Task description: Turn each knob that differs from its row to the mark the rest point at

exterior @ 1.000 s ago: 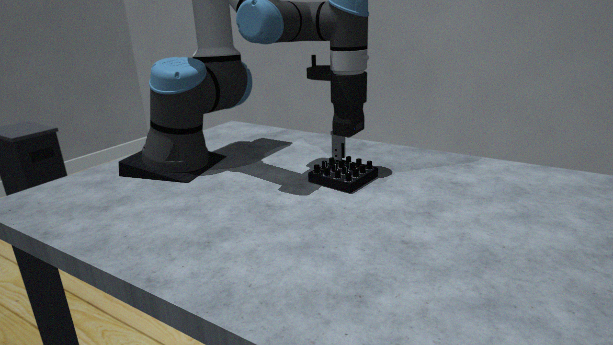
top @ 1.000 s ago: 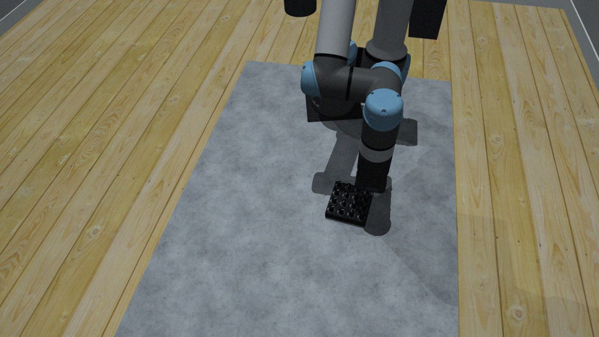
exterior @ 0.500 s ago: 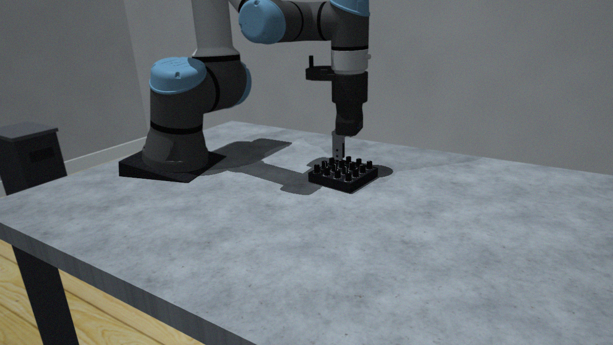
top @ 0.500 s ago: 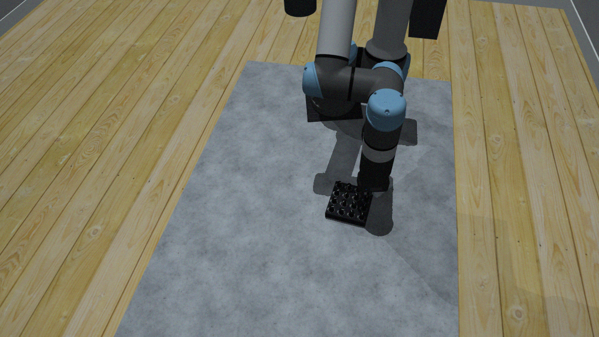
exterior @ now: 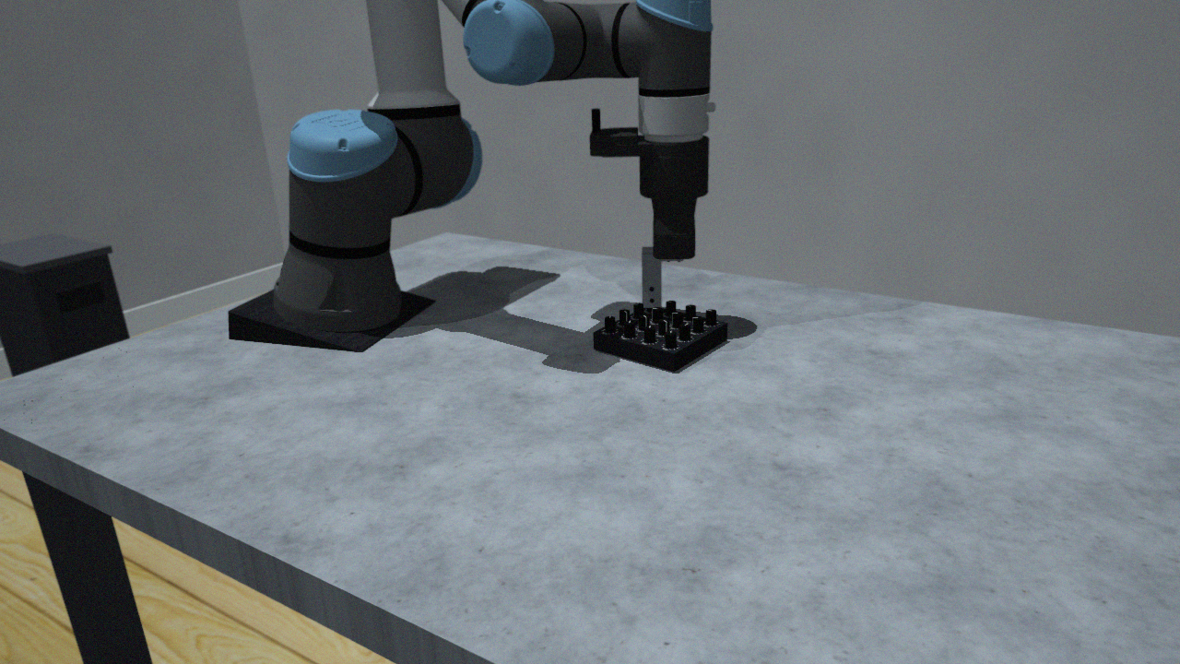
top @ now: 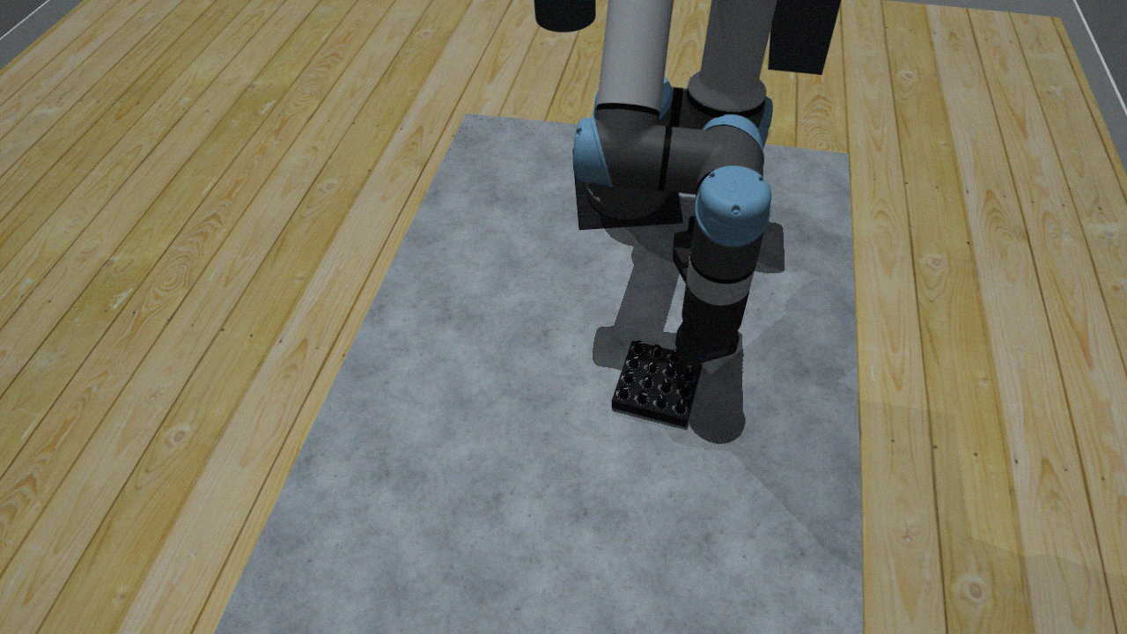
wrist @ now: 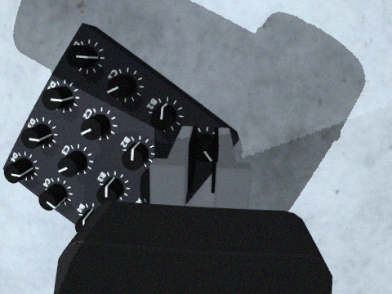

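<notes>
Nearest you, the gripper (top: 690,358) (exterior: 652,302) (wrist: 204,147) fills the wrist frame's lower edge. Its fingers stand slightly apart, flanking knob A1 (wrist: 206,149) right of centre — you cannot tell whether they grip it.

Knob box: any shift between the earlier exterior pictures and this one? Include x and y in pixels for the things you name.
No. In the exterior view, the knob box (top: 650,414) (exterior: 633,353) (wrist: 139,112) sits at the same place relative to the arm's base plate (top: 589,220) (exterior: 247,326).
</notes>
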Tool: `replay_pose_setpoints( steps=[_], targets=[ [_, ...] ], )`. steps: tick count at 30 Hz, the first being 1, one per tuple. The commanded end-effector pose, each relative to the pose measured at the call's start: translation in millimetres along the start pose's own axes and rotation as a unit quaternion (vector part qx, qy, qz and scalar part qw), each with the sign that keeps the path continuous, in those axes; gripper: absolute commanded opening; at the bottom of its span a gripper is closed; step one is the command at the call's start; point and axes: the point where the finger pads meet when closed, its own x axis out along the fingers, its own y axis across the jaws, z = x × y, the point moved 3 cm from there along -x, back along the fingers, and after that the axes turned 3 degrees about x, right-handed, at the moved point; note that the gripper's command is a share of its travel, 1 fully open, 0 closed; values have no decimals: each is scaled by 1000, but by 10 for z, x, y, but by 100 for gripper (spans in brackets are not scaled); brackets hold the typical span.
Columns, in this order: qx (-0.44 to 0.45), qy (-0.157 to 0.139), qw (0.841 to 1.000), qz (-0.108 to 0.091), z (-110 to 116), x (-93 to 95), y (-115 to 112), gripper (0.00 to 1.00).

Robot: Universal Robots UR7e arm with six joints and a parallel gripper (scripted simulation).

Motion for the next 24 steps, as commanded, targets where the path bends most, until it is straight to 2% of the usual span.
replay_pose_setpoints(
  steps=[1, 10, 24],
  targets=[
    [-54, -1, 999, 1, 3, -3, -2, 30],
    [-137, -1, 991, 1, 3, -3, -2, 30],
    [-279, -1, 960, 1, 3, -3, -2, 30]
  ],
)
